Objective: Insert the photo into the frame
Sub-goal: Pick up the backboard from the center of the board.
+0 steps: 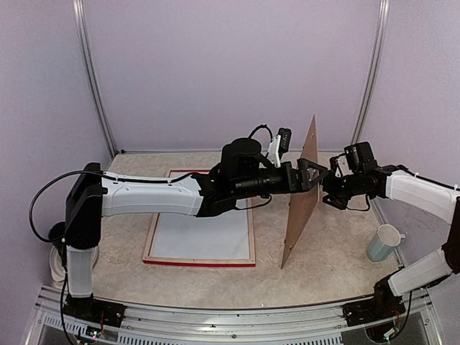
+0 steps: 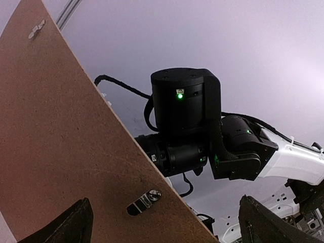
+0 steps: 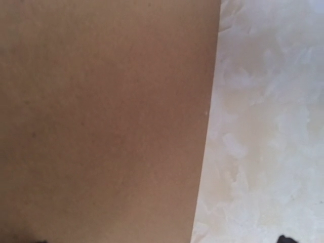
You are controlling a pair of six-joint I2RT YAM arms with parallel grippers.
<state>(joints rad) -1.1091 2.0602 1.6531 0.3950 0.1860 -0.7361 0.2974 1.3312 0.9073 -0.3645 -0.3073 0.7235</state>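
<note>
While left tool (image 1: pixel 313 175) faces board (image 1: pixel 300 215), frame (image 1: pixel 201 263) leftward

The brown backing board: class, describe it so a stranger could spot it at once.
On the marbled table, look right of the red-edged frame lying flat. There the brown backing board stands on edge between left gripper and right gripper. Nothing else is upright, thin and plain brown.

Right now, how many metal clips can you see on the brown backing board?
2. On the backing board, one clip lies near the diagonal edge, low in the left wrist view, the other near its top corner. More may be hidden.
</note>
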